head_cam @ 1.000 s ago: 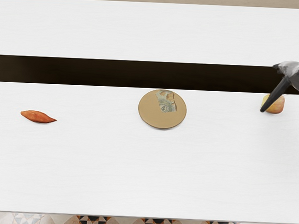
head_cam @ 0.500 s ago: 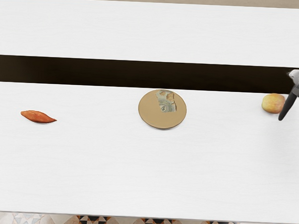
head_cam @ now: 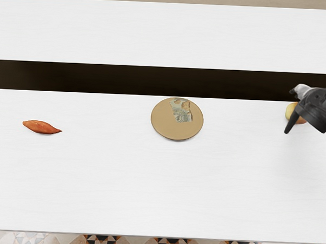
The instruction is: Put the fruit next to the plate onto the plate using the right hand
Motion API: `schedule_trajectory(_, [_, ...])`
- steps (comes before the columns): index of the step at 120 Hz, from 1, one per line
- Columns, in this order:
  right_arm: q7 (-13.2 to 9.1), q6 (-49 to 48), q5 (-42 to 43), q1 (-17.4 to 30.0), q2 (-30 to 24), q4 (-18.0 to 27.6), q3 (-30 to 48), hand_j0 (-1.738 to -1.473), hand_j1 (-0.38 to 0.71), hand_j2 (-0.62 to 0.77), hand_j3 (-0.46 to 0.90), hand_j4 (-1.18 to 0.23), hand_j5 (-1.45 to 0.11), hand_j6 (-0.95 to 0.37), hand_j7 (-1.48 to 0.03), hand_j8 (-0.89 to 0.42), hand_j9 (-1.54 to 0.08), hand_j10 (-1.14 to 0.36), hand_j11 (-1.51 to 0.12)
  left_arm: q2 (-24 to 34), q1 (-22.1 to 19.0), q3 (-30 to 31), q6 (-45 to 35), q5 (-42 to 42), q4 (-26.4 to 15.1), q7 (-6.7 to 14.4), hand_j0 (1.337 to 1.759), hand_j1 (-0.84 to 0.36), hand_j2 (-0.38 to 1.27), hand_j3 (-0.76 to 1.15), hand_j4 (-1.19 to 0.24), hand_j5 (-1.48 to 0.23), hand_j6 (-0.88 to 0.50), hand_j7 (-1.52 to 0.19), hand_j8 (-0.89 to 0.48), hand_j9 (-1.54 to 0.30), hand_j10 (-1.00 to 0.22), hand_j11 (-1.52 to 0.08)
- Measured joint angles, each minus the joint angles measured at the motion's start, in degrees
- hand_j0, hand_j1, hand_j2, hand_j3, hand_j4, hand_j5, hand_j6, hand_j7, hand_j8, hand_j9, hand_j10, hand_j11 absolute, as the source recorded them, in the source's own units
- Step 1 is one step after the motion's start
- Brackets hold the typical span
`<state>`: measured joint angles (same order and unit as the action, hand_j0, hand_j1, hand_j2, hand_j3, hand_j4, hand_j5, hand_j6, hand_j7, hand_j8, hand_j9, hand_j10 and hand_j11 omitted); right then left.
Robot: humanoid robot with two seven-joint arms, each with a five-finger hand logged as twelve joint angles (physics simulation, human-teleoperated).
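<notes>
Dark right robot hand [head_cam: 315, 108] partly covering the round yellow-orange fruit [head_cam: 289, 112]
The fruit is lying far right on the white table [head_cam: 149, 181], well apart from the round tan plate [head_cam: 168, 130]; whether the hand is gripping is unclear

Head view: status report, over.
Right robot hand over fruit, grip unclear. Left robot hand out of view. Fruit off plate, well apart. Nothing between them.
</notes>
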<state>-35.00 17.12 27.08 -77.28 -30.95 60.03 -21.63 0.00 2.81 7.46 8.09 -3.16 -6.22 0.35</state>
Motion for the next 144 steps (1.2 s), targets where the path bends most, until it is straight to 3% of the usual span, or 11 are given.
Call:
schedule_trajectory(53, [0.00, 0.04, 1.03, 2.48, 0.33, -5.79, 0.21, -1.658, -0.11, -0.04, 0.00, -0.21, -0.27, -0.21, -0.27, -0.21, -0.27, -0.21, -0.27, 0.00, 0.00, 0.00, 0.00, 0.00, -0.01, 0.00, 1.658, 0.35, 0.00, 0.00, 0.00, 0.00, 0.00, 0.00, 0.00, 0.00, 0.00, 0.00])
schedule_trajectory(144, [0.00, -0.30, 1.16, 4.28, 3.37, -9.10, 2.52, -1.658, -0.05, -0.05, 0.00, -0.25, -0.33, -0.26, -0.33, -0.25, -0.33, -0.25, -0.33, 0.00, 0.00, 0.00, 0.00, 0.00, 0.00, 0.00, 1.658, 0.35, 0.00, 0.00, 0.00, 0.00, 0.00, 0.00, 0.00, 0.00, 0.00, 0.00])
